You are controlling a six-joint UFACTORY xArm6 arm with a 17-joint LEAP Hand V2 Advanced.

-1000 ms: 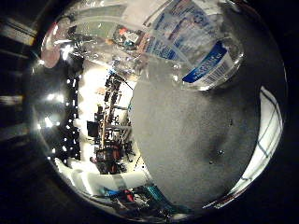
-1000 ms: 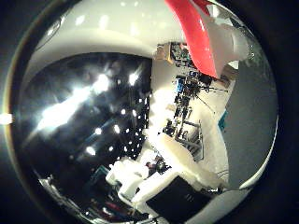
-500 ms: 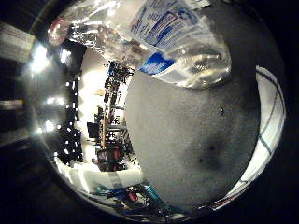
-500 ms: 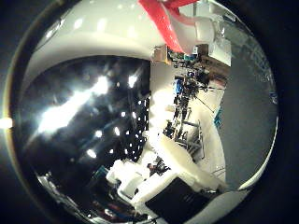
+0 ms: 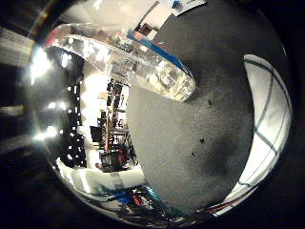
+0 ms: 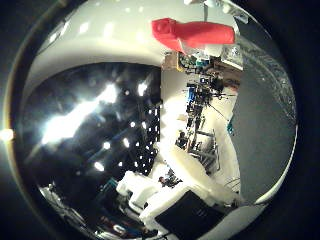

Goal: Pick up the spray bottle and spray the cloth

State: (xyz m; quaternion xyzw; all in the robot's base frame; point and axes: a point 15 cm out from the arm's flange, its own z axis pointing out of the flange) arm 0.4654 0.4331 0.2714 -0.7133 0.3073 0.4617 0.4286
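The spray bottle has a clear body (image 5: pixel 143 62) with a blue label edge and a red spray head (image 6: pixel 192 34). The body stretches across the little finger side view, and its base end lies close over the grey table (image 5: pixel 190 143), where it throws a shadow. The cloth (image 5: pixel 269 119) is white with thin blue stripes and lies flat on the table beyond the bottle's base. White and black parts of my hand (image 6: pixel 165 195) show at the edge of the thumb side view. My hold on the bottle is hidden.
A white paper or card (image 5: pixel 183 4) lies at the table's far edge. Behind the table is a room with racks and equipment (image 6: pixel 205 110). Bright ceiling lights (image 6: pixel 80 120) fill the dark side of both views.
The bottle body filled the view close to the palm before; now it looks slimmer and farther off. The red head has turned sideways. More cloth shows.
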